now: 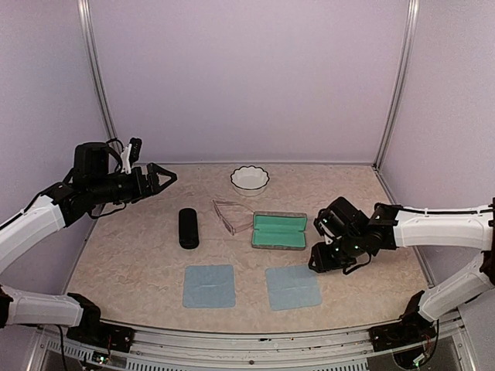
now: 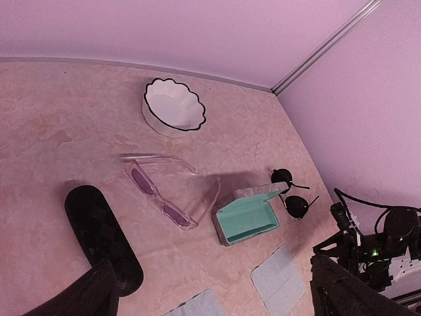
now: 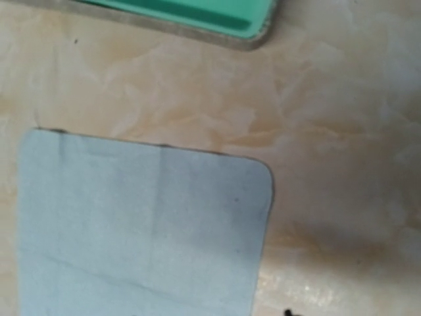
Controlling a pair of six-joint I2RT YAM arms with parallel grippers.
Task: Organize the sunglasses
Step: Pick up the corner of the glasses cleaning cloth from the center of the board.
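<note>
The pinkish glasses [image 1: 232,216] lie on the table [image 1: 139,255] with their arms spread, between the black case [image 1: 188,228] and the open teal-lined case [image 1: 278,230]. The dark round sunglasses [image 2: 289,192] sit just beside that open case on its right side, clear in the left wrist view; from above, the right arm hides them. A white bowl [image 1: 250,179] stands behind. The left cloth [image 1: 209,285] and the right cloth [image 1: 293,287], both blue, lie flat in front. The left gripper [image 1: 160,178] hovers over the far left, jaws spread wide, holding nothing. The right gripper [image 1: 321,259] hangs low by the right cloth; its jaws are partly apart.
</note>
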